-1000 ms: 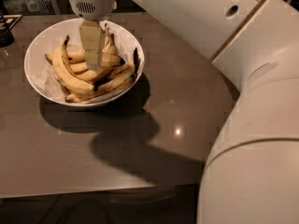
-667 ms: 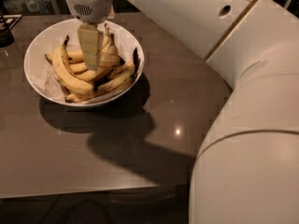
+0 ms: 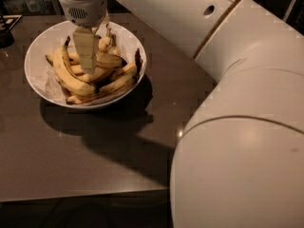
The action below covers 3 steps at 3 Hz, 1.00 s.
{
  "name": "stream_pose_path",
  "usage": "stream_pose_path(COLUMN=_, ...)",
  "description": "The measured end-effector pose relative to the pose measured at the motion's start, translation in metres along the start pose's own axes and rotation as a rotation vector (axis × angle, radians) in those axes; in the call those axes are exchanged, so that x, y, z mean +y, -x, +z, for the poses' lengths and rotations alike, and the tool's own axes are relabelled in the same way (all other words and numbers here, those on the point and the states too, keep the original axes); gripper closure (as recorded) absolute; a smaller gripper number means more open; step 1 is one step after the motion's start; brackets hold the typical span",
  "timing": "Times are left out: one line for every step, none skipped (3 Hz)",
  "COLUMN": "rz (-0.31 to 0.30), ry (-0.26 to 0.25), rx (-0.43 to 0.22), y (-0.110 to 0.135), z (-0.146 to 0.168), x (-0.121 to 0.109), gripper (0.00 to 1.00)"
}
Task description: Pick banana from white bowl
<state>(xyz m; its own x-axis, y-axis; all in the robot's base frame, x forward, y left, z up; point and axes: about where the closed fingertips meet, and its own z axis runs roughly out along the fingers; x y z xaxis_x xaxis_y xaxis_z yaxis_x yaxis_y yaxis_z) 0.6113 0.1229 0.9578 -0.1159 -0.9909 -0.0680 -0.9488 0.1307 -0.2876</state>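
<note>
The white bowl (image 3: 38, 82) stands on the dark table at the upper left and holds several yellow bananas with brown spots (image 3: 71, 80). My gripper (image 3: 89, 56) hangs straight down from its white wrist over the middle of the bowl, and its tip is still above the bananas. The tip hovers above the pile, not yet against a banana. The gripper hides part of the pile behind it. No banana is lifted out of the bowl.
My large white arm (image 3: 237, 127) fills the right side of the view and hides that part of the table (image 3: 85, 160). A dark object (image 3: 7, 30) sits at the far left edge. The table's front edge runs along the bottom.
The wrist has shifted slightly left over the bowl, and the arm's body has swung closer and fills more of the right side. The bananas and bowl have not moved.
</note>
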Motion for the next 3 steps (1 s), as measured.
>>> stream_pose_path(rz=-0.027, ry=0.022, rx=-0.004, y=0.0098, z=0.0072, x=0.0032, gripper=0.27)
stream_pose_path(rz=-0.033, ry=0.05, rx=-0.02, y=0.0144, z=0.0126, x=0.0049, gripper=0.44)
stream_pose_path(rz=-0.025, ry=0.068, rx=-0.026, y=0.0134, z=0.0149, x=0.0032, gripper=0.62)
